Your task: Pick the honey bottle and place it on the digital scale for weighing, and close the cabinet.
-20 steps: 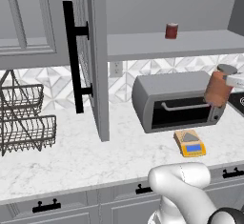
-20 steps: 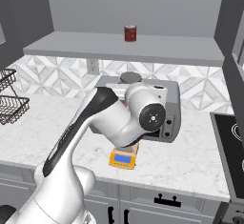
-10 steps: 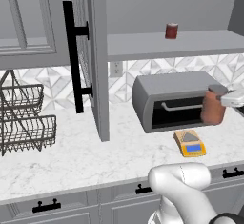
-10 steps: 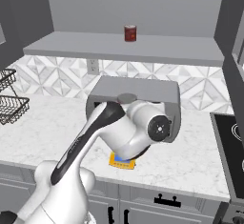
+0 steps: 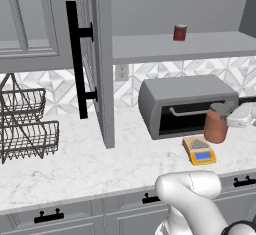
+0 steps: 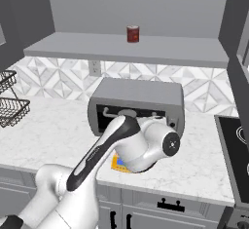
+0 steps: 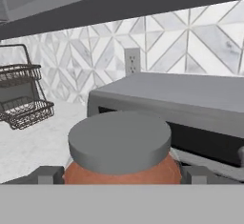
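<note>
- To the left of the toaster oven (image 5: 187,105), a wire rack (image 5: 27,124) stands on the marble worktop (image 5: 75,164), and the cabinet (image 5: 97,54) door hangs open, edge-on, its long black handle facing the room.
- Above the toaster oven, a small dark-red can (image 5: 179,32) stands on the open shelf (image 5: 175,46).
- In front of the toaster oven, the yellow digital scale (image 5: 199,150) lies on the worktop with its grey plate bare.
- Just to the right of the scale and above it, before the oven's right end, the honey bottle (image 5: 216,124) hangs upright in the air, not yet on the plate.
- The hand (image 5: 231,120) grips the bottle from the right; in the hand view its two fingers (image 7: 47,174) press the sides just below the grey lid.
- The bottle looks rigid, wide and smooth-sided, probably fairly heavy if full, so it might slip in a loose grip. I judge the hold high on the body, under the lid, to be the sound place; it needs lowering level and centred, since the plate is small.
</note>
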### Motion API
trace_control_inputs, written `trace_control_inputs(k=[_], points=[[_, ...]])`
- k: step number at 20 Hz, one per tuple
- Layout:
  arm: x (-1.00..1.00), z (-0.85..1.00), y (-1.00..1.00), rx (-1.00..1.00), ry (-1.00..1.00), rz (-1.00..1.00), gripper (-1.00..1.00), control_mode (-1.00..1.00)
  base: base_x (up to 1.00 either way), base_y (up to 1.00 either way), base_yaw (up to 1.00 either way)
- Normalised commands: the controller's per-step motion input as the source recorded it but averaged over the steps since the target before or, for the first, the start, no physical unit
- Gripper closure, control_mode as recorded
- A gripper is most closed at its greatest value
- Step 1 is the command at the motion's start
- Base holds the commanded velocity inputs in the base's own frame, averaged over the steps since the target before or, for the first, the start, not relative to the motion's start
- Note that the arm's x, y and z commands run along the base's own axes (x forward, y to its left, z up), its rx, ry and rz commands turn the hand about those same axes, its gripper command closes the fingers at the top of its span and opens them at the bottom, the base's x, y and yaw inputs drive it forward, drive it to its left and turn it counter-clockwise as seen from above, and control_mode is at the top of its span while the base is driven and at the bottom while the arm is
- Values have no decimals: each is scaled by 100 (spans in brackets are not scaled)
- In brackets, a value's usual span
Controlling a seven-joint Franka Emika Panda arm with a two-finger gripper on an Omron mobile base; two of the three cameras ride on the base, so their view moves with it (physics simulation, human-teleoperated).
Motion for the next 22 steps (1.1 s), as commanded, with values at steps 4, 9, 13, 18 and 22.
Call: trace_control_inputs(k=[4, 9, 13, 18, 22], points=[[30, -37, 0, 0, 1, 9, 100, -100, 0, 0, 0], [14, -28, 0, 2, 1, 3, 100, -100, 0, 0, 0], [15, -36, 0, 4, 0, 2, 100, -100, 0, 0, 0], [22, -12, 0, 1, 0, 0, 100, -100, 0, 0, 0], [35, -14, 0, 0, 0, 0, 100, -100, 0, 0, 0]])
